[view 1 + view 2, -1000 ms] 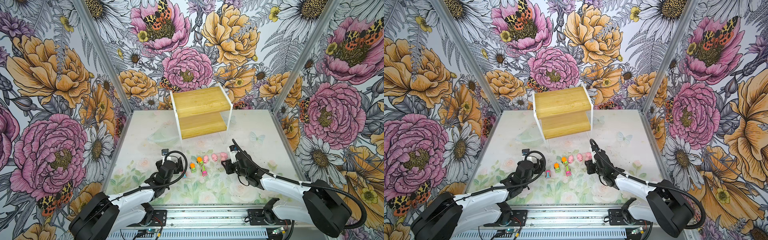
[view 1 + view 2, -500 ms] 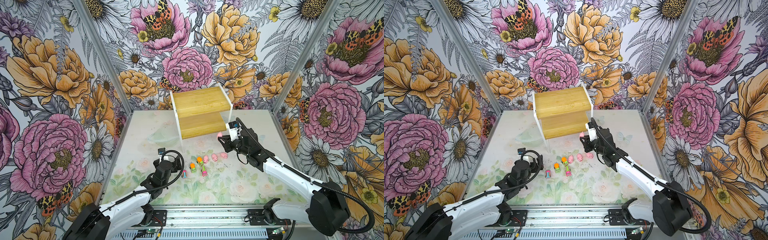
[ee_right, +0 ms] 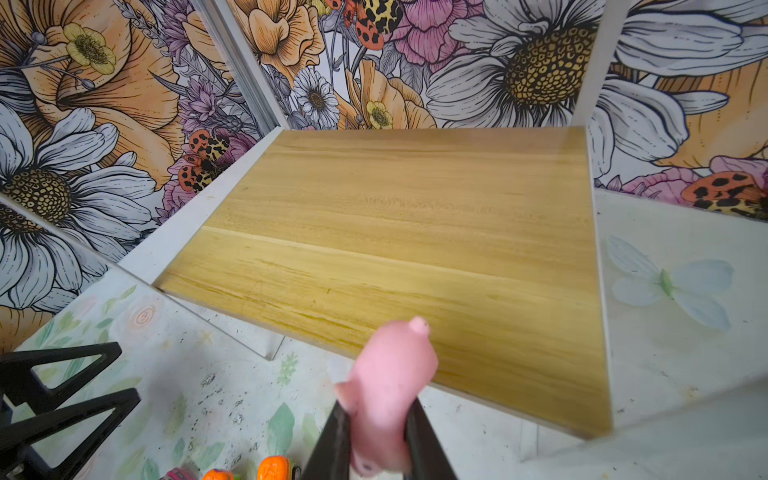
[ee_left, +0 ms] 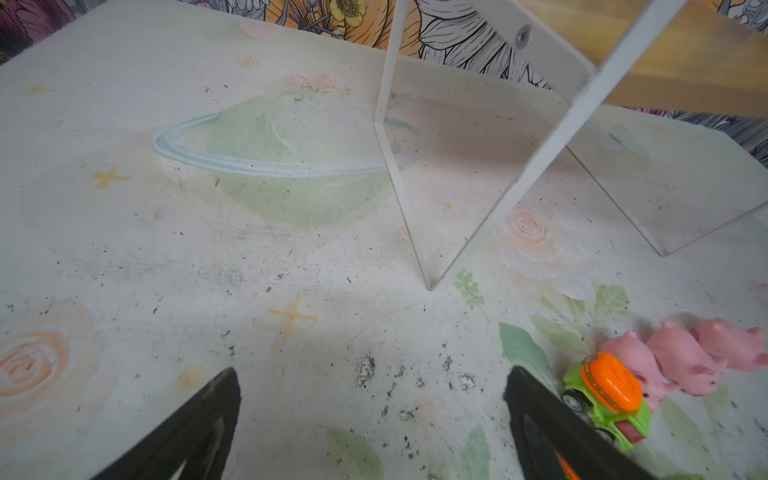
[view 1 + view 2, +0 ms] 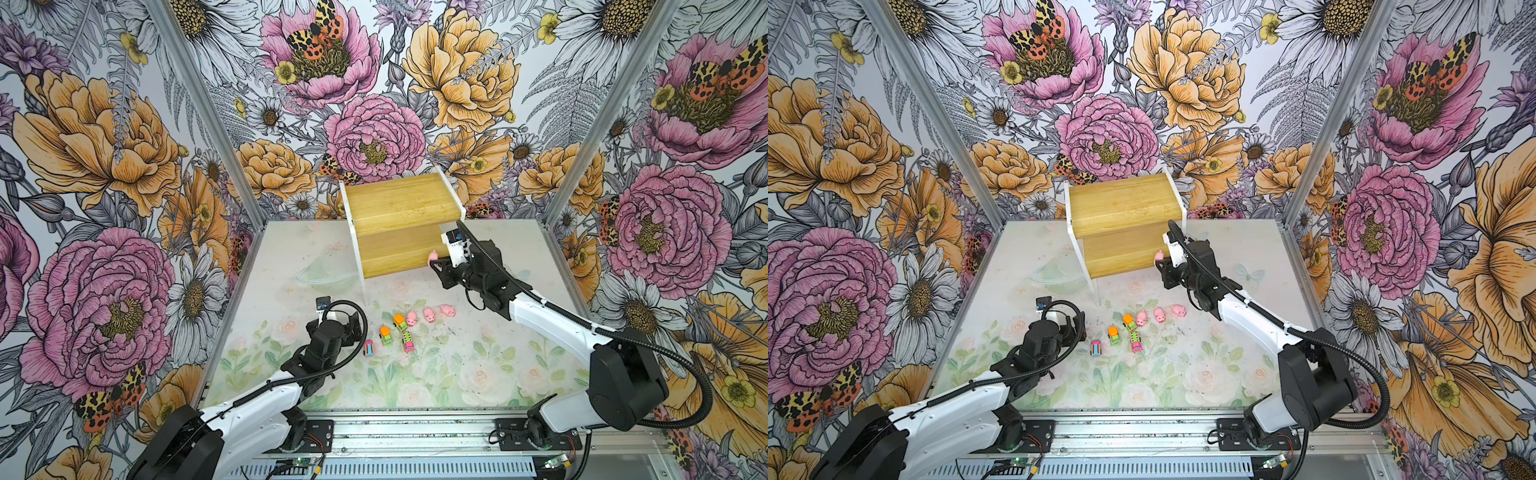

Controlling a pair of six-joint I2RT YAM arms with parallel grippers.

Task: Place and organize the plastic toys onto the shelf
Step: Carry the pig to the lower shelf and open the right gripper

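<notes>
Hanging at the front edge of the shelf's lower board, towards its right end, a pink pig is clamped by its body in the right gripper, whose jaws are closed tightly on it. The snout is pointed over the board; whether the toy touches the wood cannot be told. Both bamboo tiers are seen bare in both top views.

Seven toys are left on the table in front of the shelf. Three pigs are lined up side by side, with two green trucks just to their left and two striped cars nearer the robot.

The left gripper is held low over the table beside the leftmost car, its jaws spread wide with nothing between them.
</notes>
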